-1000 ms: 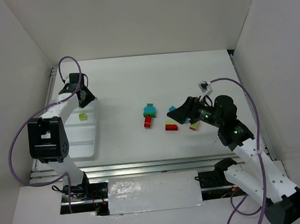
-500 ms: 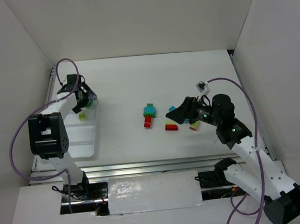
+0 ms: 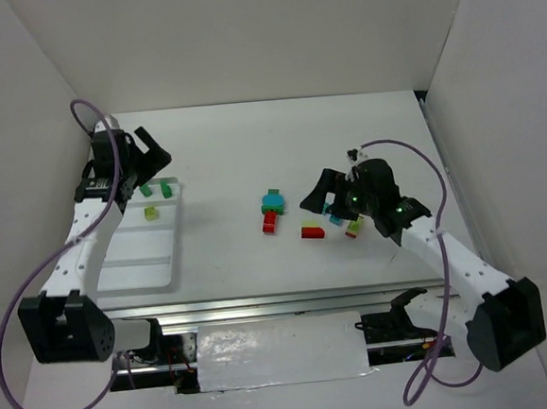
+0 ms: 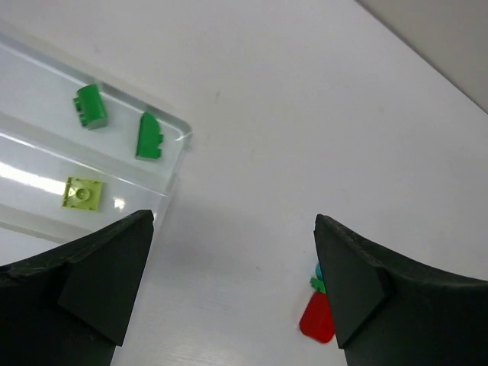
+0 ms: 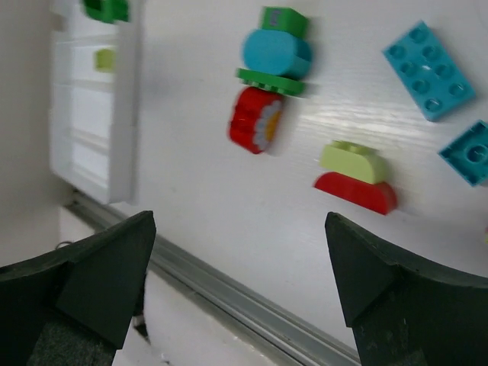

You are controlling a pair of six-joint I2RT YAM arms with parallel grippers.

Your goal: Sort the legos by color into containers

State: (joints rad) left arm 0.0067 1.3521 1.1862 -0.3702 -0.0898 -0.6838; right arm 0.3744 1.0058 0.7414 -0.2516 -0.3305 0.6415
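Note:
The white tray (image 3: 131, 258) lies at the left, its containers running side by side. Two dark green legos (image 4: 90, 105) (image 4: 149, 137) rest in its far compartment and a lime one (image 4: 82, 192) in the compartment beside it. My left gripper (image 3: 154, 163) hangs open above the tray's far right corner, holding nothing (image 4: 232, 259). At mid-table stands a green, teal and red stack (image 5: 271, 69), with a lime-on-red pair (image 5: 354, 179) and two teal bricks (image 5: 428, 69) beside it. My right gripper (image 3: 316, 201) hovers open over these loose legos, empty (image 5: 240, 259).
A metal rail (image 5: 252, 309) runs along the table's near edge. White walls enclose the table on the left, back and right. One more small lime and red piece (image 3: 353, 228) lies under the right arm.
My left gripper has opened and lifted back from the tray, and two dark green legos now lie uncovered in the far compartment. The right arm sank lower over the loose pile.

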